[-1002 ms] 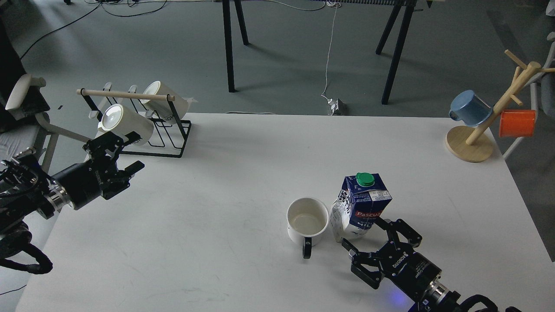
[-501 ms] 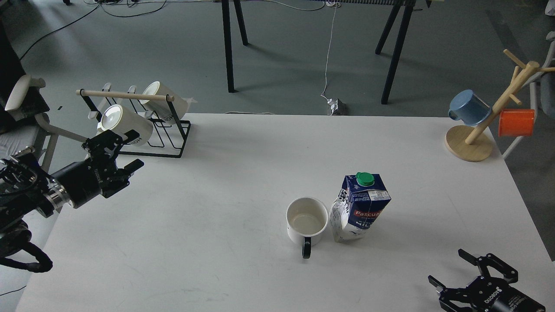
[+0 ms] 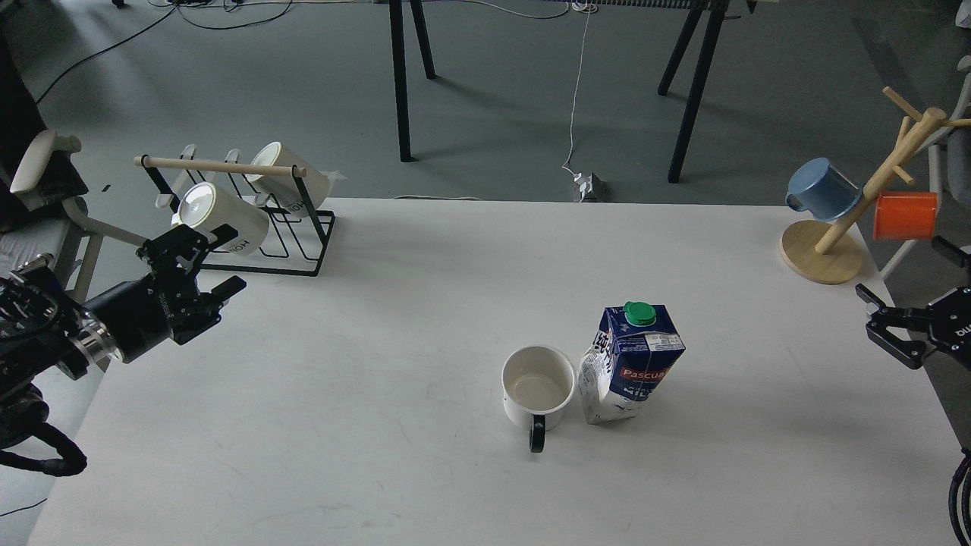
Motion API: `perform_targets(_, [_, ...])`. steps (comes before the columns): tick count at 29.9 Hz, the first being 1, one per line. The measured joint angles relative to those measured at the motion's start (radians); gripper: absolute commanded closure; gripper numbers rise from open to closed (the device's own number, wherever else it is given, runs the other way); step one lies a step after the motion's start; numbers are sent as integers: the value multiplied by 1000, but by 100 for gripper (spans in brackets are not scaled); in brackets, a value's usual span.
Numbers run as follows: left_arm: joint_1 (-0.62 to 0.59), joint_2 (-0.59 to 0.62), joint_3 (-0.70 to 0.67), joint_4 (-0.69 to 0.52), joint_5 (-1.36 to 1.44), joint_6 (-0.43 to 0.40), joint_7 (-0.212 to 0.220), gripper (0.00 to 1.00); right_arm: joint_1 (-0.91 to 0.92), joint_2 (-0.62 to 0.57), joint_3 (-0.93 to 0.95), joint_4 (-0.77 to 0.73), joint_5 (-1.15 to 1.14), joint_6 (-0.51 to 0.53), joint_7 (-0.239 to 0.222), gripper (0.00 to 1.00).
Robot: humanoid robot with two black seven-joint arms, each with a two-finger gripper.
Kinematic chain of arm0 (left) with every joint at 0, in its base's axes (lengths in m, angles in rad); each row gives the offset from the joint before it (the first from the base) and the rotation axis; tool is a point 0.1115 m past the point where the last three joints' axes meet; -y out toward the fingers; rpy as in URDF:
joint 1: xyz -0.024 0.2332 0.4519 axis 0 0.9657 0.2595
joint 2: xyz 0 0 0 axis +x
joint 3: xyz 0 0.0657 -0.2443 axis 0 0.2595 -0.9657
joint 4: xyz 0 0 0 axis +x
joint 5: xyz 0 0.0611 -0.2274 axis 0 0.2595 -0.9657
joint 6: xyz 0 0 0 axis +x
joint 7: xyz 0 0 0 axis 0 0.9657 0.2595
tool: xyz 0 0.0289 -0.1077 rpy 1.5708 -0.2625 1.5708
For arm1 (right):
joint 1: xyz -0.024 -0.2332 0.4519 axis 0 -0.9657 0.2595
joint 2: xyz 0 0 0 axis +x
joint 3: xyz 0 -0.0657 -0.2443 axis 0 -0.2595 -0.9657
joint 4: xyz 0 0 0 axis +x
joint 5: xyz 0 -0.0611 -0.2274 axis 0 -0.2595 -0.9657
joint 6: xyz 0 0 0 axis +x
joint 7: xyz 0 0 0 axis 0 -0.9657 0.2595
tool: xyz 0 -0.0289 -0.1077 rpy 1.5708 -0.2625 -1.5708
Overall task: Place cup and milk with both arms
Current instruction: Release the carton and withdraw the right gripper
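Placement apparently done: squat white ceramic cup [image 3: 537, 387] with black handle and blue-white gable-top milk carton [image 3: 631, 362] standing side by side on white bench [image 3: 379, 341], well apart from both tools. Left tool [image 3: 203, 265] open, empty; right tool [image 3: 906, 318] open, empty.

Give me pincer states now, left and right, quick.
Left pincer: open, holding nothing, near the wire rack.
Right pincer: open, holding nothing, at the table's right edge, well clear of the milk and cup.

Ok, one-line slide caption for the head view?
Cup and milk stand side by side on the table, both open grippers, left and right, clear.
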Motion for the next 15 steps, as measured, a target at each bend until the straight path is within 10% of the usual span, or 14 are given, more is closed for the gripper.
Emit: perform_targets(15, [-5, 2, -107, -11, -5, 0, 0, 7, 128, 46, -72, -71, -4, 0, 3, 1])
